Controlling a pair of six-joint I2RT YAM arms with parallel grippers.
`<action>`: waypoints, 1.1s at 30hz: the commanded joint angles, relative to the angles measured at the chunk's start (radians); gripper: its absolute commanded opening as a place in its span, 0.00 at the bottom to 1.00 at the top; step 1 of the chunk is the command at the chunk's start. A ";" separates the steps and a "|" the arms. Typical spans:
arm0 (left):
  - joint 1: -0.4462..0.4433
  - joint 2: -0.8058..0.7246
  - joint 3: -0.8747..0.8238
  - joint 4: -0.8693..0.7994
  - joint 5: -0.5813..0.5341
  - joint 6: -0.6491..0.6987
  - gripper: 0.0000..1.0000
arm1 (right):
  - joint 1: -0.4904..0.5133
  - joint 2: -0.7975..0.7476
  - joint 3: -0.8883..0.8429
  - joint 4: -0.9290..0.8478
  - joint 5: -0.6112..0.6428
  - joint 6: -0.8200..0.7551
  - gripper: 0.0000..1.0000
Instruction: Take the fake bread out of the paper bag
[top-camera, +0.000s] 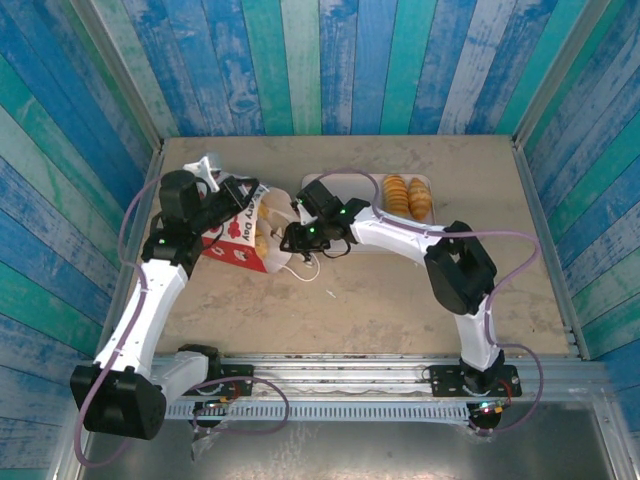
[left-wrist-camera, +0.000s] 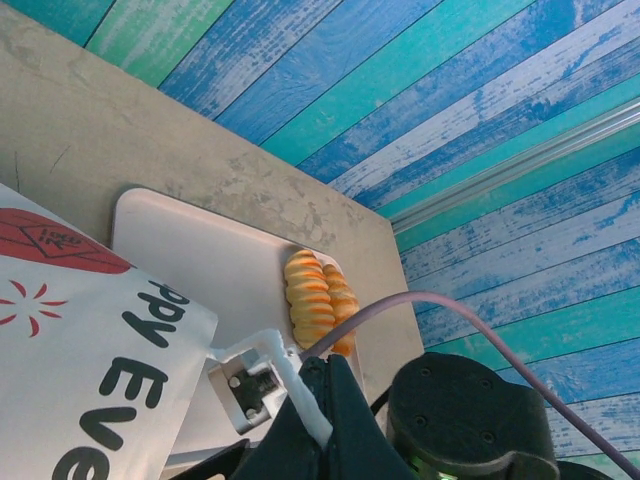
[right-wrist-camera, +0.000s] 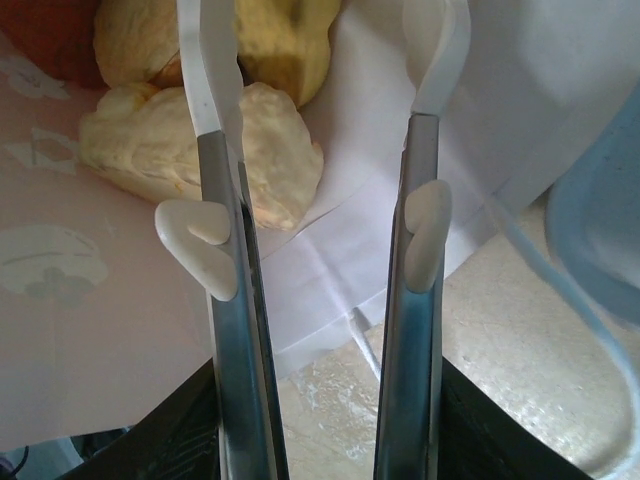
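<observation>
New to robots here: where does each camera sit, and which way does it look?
Top external: above and behind the arms, looking down on the table; both arms show, meeting at the paper bag beside the tray.
Left wrist: on the left arm, looking over the bag toward the tray and striped wall; the right arm shows.
Right wrist: on the right arm, looking into the bag's mouth at fake bread; its open jaws show.
Shared: top and left wrist both see the tray's pastries.
</observation>
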 joint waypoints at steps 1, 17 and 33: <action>-0.002 -0.008 -0.001 0.030 0.000 -0.002 0.00 | 0.001 0.030 0.039 0.034 -0.031 0.003 0.46; -0.002 -0.012 -0.026 0.034 -0.060 -0.028 0.00 | 0.014 -0.114 0.047 -0.110 0.147 -0.214 0.23; -0.002 -0.030 -0.045 0.114 -0.086 -0.111 0.00 | 0.052 -0.162 0.160 -0.400 0.243 -0.416 0.23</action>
